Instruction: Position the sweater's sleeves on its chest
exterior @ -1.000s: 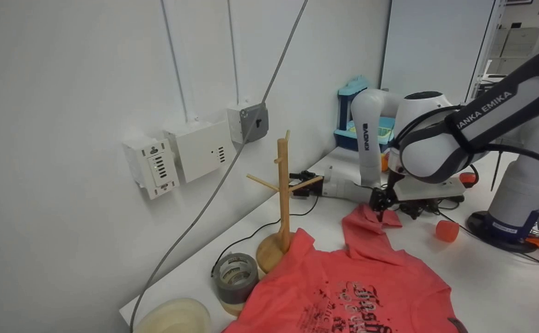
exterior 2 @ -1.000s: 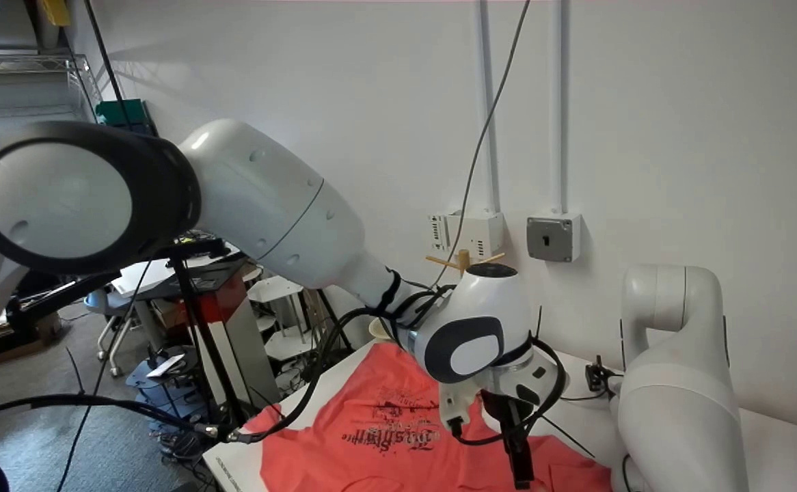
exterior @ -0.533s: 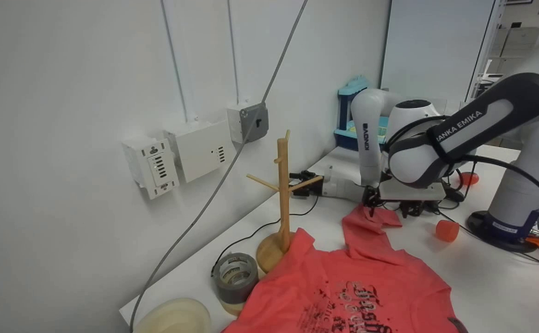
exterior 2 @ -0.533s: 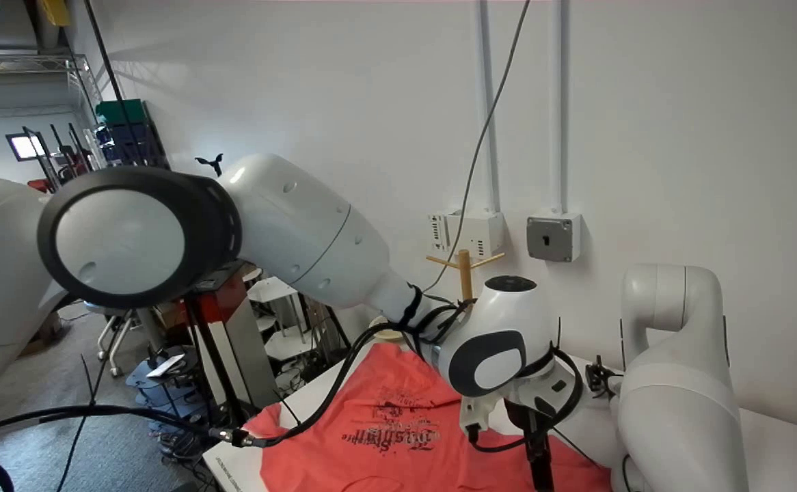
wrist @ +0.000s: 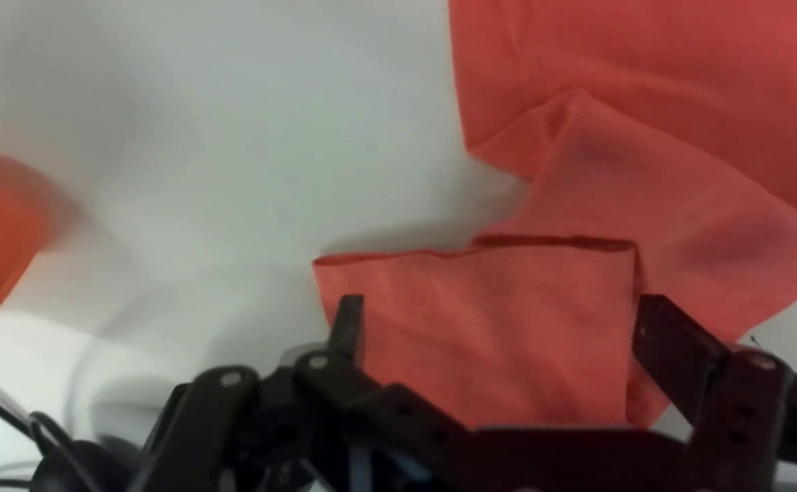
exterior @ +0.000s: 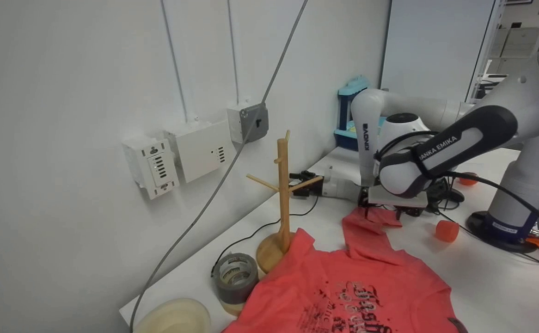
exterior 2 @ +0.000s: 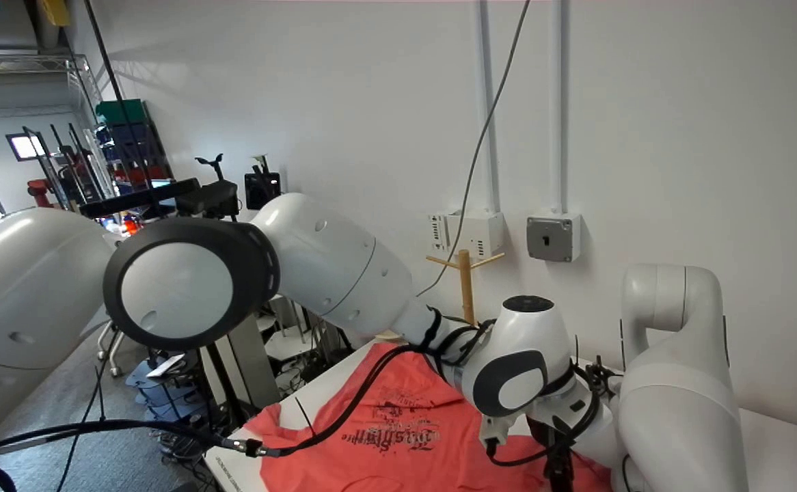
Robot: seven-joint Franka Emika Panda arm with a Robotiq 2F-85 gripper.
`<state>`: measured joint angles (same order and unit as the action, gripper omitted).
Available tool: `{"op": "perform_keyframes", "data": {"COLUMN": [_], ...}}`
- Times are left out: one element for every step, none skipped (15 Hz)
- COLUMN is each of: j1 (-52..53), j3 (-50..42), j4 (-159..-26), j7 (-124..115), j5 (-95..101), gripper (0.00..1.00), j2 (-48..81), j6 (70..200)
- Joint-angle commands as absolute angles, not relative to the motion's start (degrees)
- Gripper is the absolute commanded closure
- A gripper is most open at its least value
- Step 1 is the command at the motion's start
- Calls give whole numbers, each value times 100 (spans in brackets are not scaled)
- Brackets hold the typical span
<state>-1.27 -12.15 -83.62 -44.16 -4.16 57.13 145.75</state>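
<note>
The coral-red sweater lies spread on the white table, its chest (exterior: 343,296) with dark print face up; the chest also shows in an exterior view (exterior 2: 392,430). One sleeve (exterior: 366,238) extends toward the robot, its end folded back. That sleeve end (wrist: 494,335) fills the middle of the wrist view. The other sleeve (exterior 2: 265,420) points away at the sweater's far side. My gripper (wrist: 501,318) is open, fingers wide apart on either side of the folded sleeve end. It shows low over the sleeve in both exterior views (exterior: 382,212) (exterior 2: 560,471). Whether the fingertips touch cloth or table cannot be told.
A wooden peg stand (exterior: 283,199), a tape roll (exterior: 236,277) and a beige bowl (exterior: 174,317) stand along the wall side. Small orange-red cups (exterior: 447,230) lie near the robot base. A second white arm (exterior 2: 679,383) rests close beside my gripper. Cables cross the table.
My arm has moved down and toward the second white arm, bringing the open gripper lower over the folded sleeve end. The sweater has not visibly moved.
</note>
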Motion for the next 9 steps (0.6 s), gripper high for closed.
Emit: {"op": "perform_keyframes", "data": {"j1": [-105,-113,-121,-123,-125,-132,-133,-138,-140], "j3": [-1386,-1395,-1400,-1405,-1405,-1395,-1390,-1382,-1380], "j4": [-7744,-7676,-7613,-7563,-7521,-7486,-7465,-7437,-7411], "j7": [-4655,-4686,-4712,-4744,-4763,-4775,-4793,-4807,-4823], "j5": [-478,-477,-478,-477,-476,-481,-484,-489,-489], "gripper": [5,6,8,8,14,15,27,41,49], "j2": [6150,6203,6248,6293,6327,6357,6380,6400,6417], "j6": [14484,14470,14454,14441,14432,14423,14419,14413,14413]}}
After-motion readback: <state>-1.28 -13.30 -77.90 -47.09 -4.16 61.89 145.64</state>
